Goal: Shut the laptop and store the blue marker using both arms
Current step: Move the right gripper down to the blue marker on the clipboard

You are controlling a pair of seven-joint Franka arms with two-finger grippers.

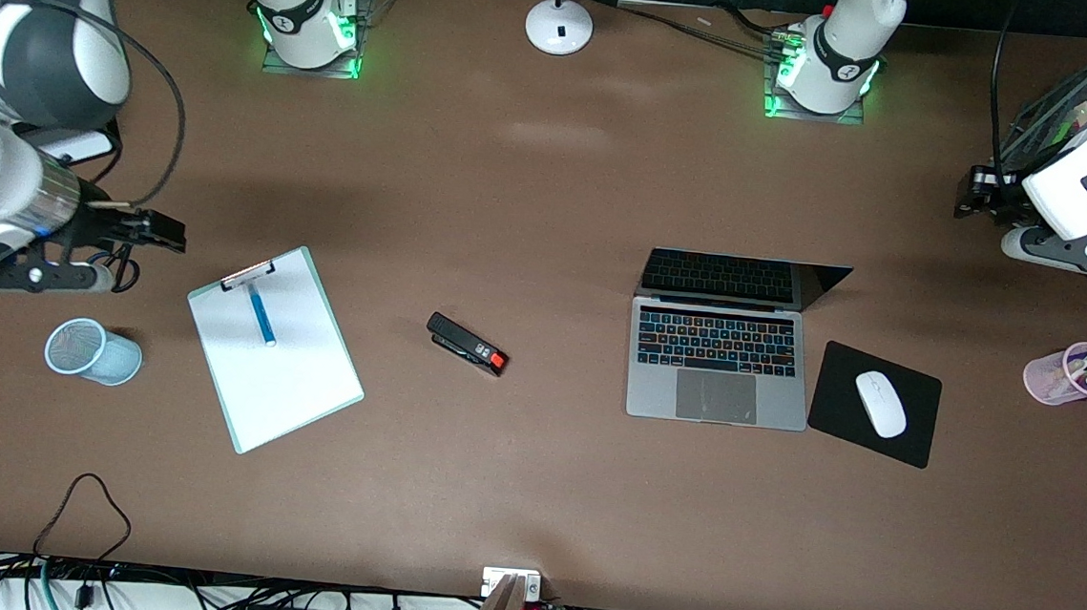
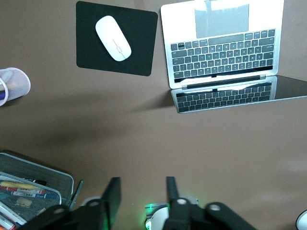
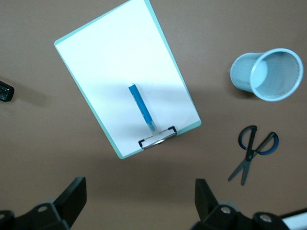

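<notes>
The silver-grey laptop (image 1: 720, 356) stands open on the table toward the left arm's end, its dark screen tilted back; the left wrist view shows its keyboard (image 2: 223, 50). The blue marker (image 1: 263, 314) lies on a white clipboard (image 1: 284, 383) toward the right arm's end, just below the clip, and shows too in the right wrist view (image 3: 142, 108). My right gripper (image 1: 170, 236) (image 3: 139, 196) hangs wide open over bare table beside the clipboard's clip end. My left gripper (image 1: 972, 191) (image 2: 142, 194) hovers over the table's left-arm end, its fingers apart by a narrower gap with nothing between them.
A black stapler (image 1: 467, 344) lies between clipboard and laptop. A white mouse (image 1: 881, 403) rests on a black mouse pad (image 1: 833, 411) beside the laptop. A pink cup of markers (image 1: 1073, 373), a blue mesh cup (image 1: 93, 351), scissors (image 3: 253, 152) and a mesh tray of pens (image 2: 29, 189) sit near the table's ends.
</notes>
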